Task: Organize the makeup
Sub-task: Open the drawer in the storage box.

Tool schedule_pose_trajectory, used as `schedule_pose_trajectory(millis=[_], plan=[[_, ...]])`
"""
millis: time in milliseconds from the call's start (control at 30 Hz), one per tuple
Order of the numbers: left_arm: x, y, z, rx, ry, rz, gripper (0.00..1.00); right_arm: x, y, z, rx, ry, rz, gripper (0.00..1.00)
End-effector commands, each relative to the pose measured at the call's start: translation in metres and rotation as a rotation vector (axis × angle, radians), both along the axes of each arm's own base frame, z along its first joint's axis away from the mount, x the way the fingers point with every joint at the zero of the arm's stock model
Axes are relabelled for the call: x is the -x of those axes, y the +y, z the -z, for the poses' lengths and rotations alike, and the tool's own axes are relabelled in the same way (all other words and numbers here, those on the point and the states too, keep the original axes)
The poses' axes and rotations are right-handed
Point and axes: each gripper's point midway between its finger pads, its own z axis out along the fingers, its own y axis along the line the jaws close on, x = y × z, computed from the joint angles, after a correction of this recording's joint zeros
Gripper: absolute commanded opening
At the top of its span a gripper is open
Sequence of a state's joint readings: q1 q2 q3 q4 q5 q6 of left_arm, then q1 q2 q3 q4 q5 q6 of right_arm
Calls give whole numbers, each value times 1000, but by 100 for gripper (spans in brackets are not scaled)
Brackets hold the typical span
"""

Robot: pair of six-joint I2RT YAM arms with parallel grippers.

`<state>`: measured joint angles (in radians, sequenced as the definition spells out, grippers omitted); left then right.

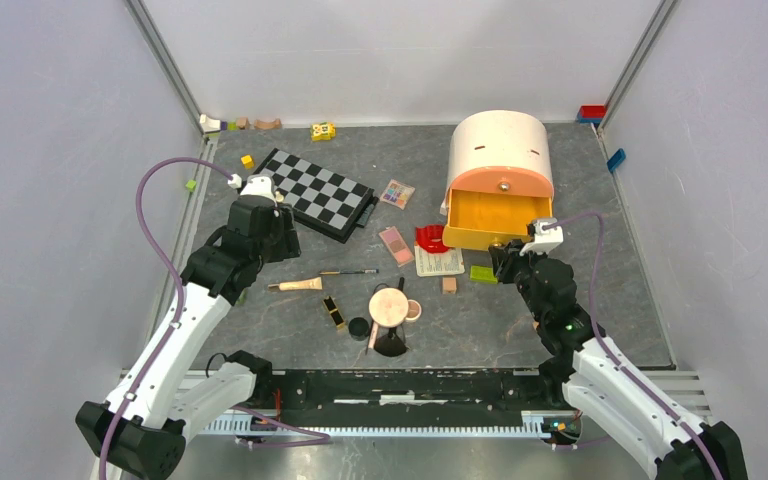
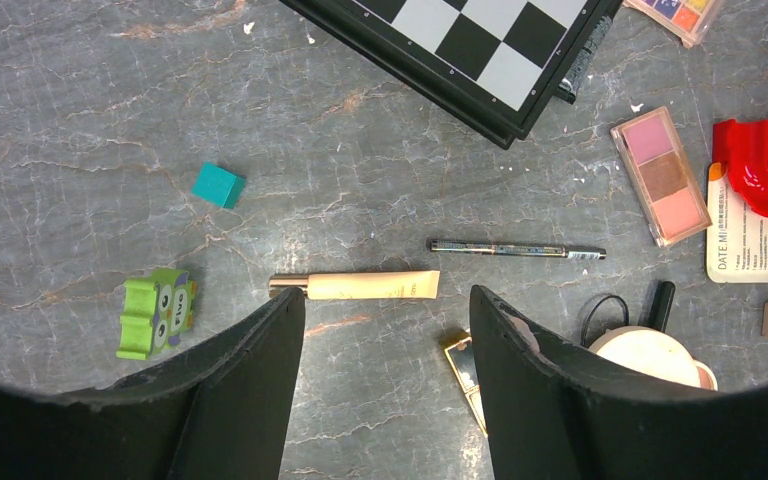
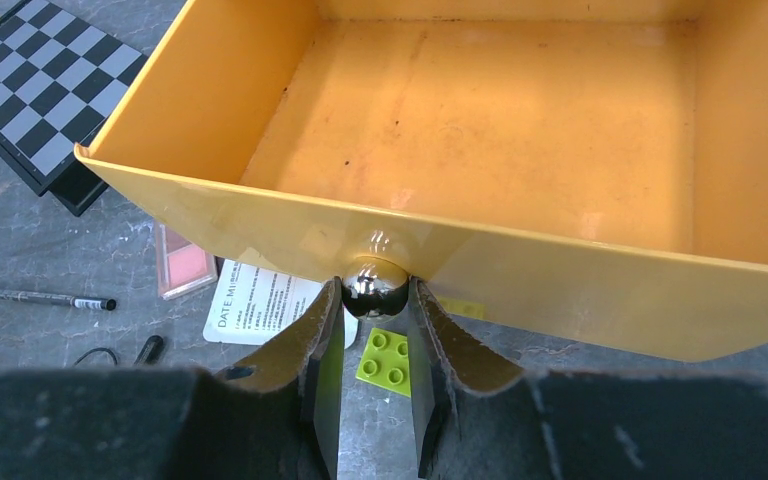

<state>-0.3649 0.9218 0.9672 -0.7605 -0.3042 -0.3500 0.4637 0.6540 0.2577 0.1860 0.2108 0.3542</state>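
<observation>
- Top external: left arm (image 1: 245,235) is seen at 9 o'clock of the bench (image 1: 560,330), right arm (image 1: 545,285) at 3 o'clock.
- Left jaws: held wide apart, nothing btwn them. Fingers (image 2: 250,380) are hung over bare bench.
- Cream tube (image 2: 360,286) w/ gold cap is laid flat just past the left fingertips, at 12 o'clock of the gap. Thin liner pen (image 2: 516,249) is laid near it toward 1 o'clock, not touching.
- Right jaws: narrowed and clamped on the drawer knob (image 3: 375,285), one finger on each side.
- Yellow drawer (image 3: 500,120) is seen pulled out of the peach-white cabinet (image 1: 500,145), which is set at 1 o'clock of the bench.
- Makeup is spread over mid-bench, all outside the drawer.
- Pink palette (image 1: 395,244) and multicolour palette (image 1: 397,193) are laid at 9 o'clock of the drawer.
- Round peach compact (image 1: 389,306) is found at 6 o'clock of the pink palette, and black-gold tube (image 1: 334,313) near the compact's 9 o'clock.
- Other items: chessboard (image 1: 322,195) is set at 11 o'clock of the bench. Red curved piece (image 1: 432,238) is overlapped onto a printed card (image 1: 440,262) by the drawer's near-left corner.
- Green brick (image 3: 388,357) is seen on the bench below the right jaws.
- Left wrist view: teal block (image 2: 219,185) is placed at 10 o'clock, green owl block (image 2: 155,312) at 9 o'clock.
</observation>
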Motion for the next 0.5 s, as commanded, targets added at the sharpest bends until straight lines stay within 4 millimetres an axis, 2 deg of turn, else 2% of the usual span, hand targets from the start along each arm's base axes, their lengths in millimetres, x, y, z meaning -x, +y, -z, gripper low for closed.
schedule_pose_trajectory(millis=[0, 300, 467], plan=[[-5, -1, -7, -18, -35, 37, 68, 1, 15, -29, -48, -58, -65, 14], [-5, -1, -7, -17, -35, 38, 68, 5, 15, -16, -50, -28, -72, 16], [-5, -1, -7, -18, -35, 37, 68, 7, 16, -23, -61, -50, -82, 15]])
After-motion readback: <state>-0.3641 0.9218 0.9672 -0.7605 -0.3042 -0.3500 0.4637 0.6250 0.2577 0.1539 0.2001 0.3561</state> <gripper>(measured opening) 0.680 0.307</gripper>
